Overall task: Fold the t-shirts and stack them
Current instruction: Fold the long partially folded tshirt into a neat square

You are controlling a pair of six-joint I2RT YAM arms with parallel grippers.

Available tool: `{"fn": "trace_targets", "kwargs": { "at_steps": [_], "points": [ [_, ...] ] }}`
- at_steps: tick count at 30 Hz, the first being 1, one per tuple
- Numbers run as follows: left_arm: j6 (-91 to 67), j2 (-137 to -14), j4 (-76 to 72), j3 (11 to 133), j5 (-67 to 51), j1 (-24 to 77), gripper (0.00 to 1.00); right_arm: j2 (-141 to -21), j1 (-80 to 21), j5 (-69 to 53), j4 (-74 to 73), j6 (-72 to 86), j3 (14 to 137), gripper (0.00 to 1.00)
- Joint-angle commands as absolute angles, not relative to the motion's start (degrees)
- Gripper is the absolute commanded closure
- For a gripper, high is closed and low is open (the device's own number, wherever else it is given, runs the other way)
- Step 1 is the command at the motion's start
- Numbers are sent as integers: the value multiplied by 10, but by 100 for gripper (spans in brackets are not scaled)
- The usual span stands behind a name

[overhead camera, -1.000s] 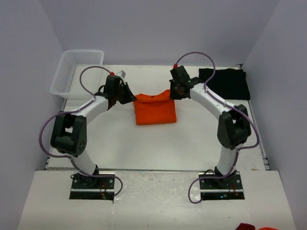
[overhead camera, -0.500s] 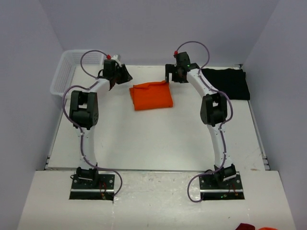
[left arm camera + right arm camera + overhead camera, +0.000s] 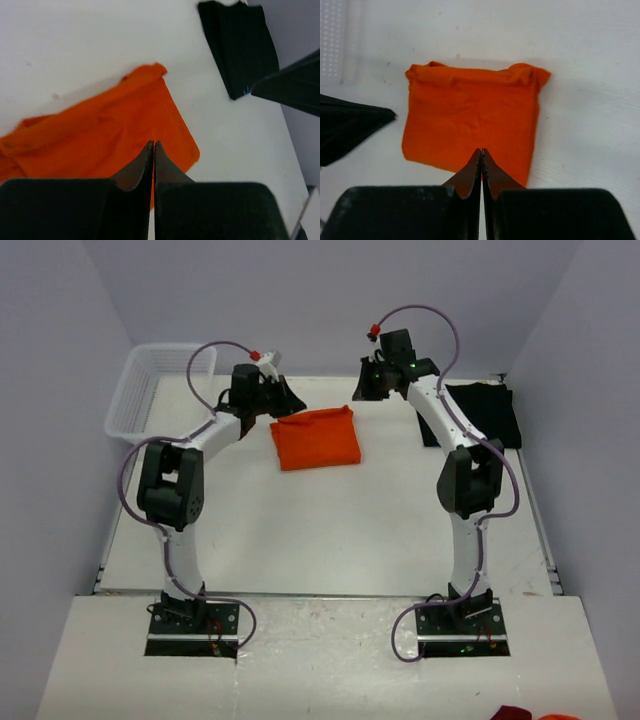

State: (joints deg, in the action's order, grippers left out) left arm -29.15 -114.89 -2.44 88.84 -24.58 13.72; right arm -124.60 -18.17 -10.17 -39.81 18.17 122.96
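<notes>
The orange t-shirt (image 3: 317, 438) lies folded into a flat rectangle on the white table (image 3: 300, 530), in the far middle. It also shows in the left wrist view (image 3: 100, 130) and the right wrist view (image 3: 470, 117). The black t-shirt (image 3: 488, 415) lies folded at the far right, partly behind the right arm, and shows in the left wrist view (image 3: 240, 45). My left gripper (image 3: 288, 400) is shut and empty, raised over the orange shirt's far left corner. My right gripper (image 3: 364, 390) is shut and empty, raised over its far right corner.
A white mesh basket (image 3: 150, 390) stands at the far left corner of the table. The purple walls close in the back and sides. Red and orange cloth (image 3: 530, 714) peeks in at the bottom right, off the table.
The orange shirt slid toward the far side with both grippers at its far corners. Both grippers have since left it and risen, and the shirt lies flat.
</notes>
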Motion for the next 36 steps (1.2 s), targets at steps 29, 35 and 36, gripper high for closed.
{"fn": "trace_targets", "kwargs": {
  "at_steps": [29, 35, 36],
  "points": [
    [-382, -1144, -59, 579, -247, 178, 100, -1314, -200, -212, -449, 301, 1048, 100],
    [-393, -1063, -77, 480, -239, 208, 100, -1192, -226, -193, -345, 332, 832, 100],
    [-395, -1050, -78, 453, -233, 213, 100, -1174, -230, -190, -329, 339, 803, 100]
  ]
}}
